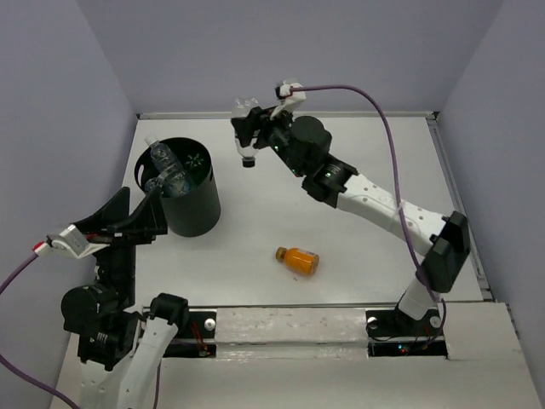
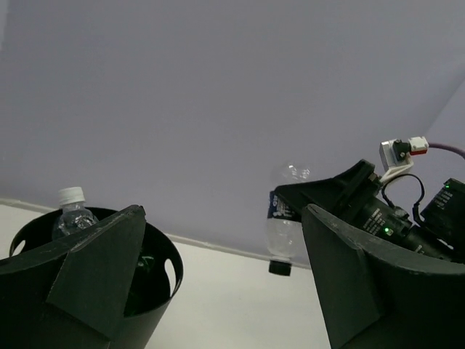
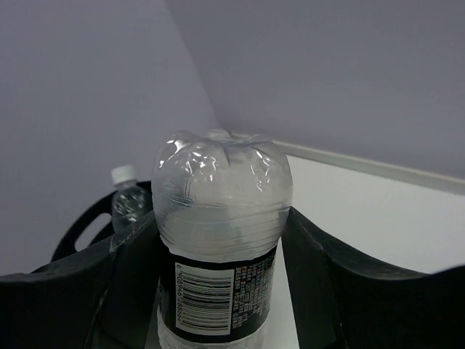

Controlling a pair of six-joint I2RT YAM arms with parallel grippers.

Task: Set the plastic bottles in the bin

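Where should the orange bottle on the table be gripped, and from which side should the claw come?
Grip the orange bottle around the middle of its body, coming straight down from above. It lies on its side on the table with its cap toward the far left, so the fingers can close across its round body; nothing stands close beside it.

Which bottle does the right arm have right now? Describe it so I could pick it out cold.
From the black bin at the left of the table, look right along the back wall to the right gripper, shut on a clear bottle held cap down. Unlike the orange bottle lying mid-table and the white-capped bottle poking from the bin, it has a dark label and cap.
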